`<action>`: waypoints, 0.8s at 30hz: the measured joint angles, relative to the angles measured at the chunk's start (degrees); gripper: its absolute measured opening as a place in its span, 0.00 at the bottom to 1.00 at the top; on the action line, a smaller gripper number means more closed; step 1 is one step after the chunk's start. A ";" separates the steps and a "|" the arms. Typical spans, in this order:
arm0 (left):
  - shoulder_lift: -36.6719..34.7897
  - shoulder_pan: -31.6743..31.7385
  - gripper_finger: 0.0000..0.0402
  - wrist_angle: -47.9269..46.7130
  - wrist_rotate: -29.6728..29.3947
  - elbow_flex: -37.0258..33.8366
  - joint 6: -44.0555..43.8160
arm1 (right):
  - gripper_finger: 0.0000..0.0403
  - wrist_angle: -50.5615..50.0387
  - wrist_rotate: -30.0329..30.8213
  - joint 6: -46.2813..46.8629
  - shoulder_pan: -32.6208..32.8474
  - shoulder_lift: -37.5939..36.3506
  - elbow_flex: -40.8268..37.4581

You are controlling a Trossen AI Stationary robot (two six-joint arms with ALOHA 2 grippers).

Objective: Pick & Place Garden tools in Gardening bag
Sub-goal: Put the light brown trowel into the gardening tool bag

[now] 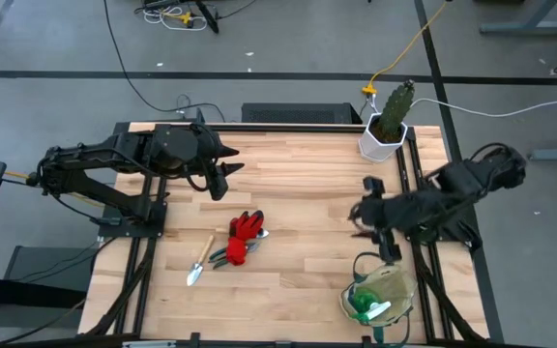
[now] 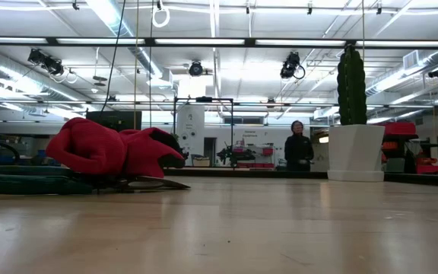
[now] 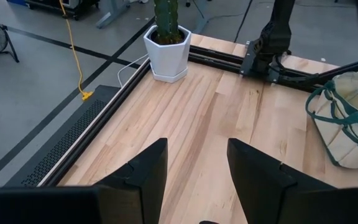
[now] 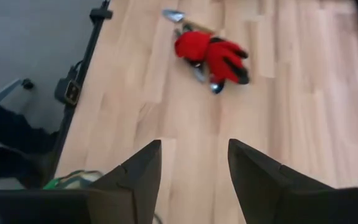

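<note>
The red-and-black gloves [image 1: 247,228] lie on the pruners [image 1: 230,254] at the table's middle near side; they also show in the right wrist view [image 4: 211,55] and the low view [image 2: 112,148]. The wooden-handled trowel [image 1: 199,261] lies flat to their left. The beige gardening bag [image 1: 383,295] stands at the near right with the green-and-white spray bottle [image 1: 366,304] inside; it also shows in the left wrist view [image 3: 347,118]. My left gripper [image 1: 228,174] is open and empty over the far left. My right gripper [image 1: 361,208] is open and empty just beyond the bag.
A green cactus in a white hexagonal pot [image 1: 387,130] stands at the far right corner. Black frame rails [image 1: 409,174] run along the table's sides. A person [image 2: 299,148] stands far off in the room. Bare wood lies between the two arms.
</note>
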 joint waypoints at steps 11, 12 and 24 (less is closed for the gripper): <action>0.00 0.00 0.43 0.00 0.01 0.00 -0.17 | 0.46 3.30 -1.05 -5.43 -8.71 -4.02 0.00; 0.00 0.00 0.43 0.00 0.01 0.00 -0.17 | 0.46 3.61 -1.49 -5.70 -9.36 -4.04 0.00; 0.00 0.00 0.43 0.00 0.90 0.00 0.00 | 0.46 7.47 -6.38 -9.69 -19.18 -3.93 -1.29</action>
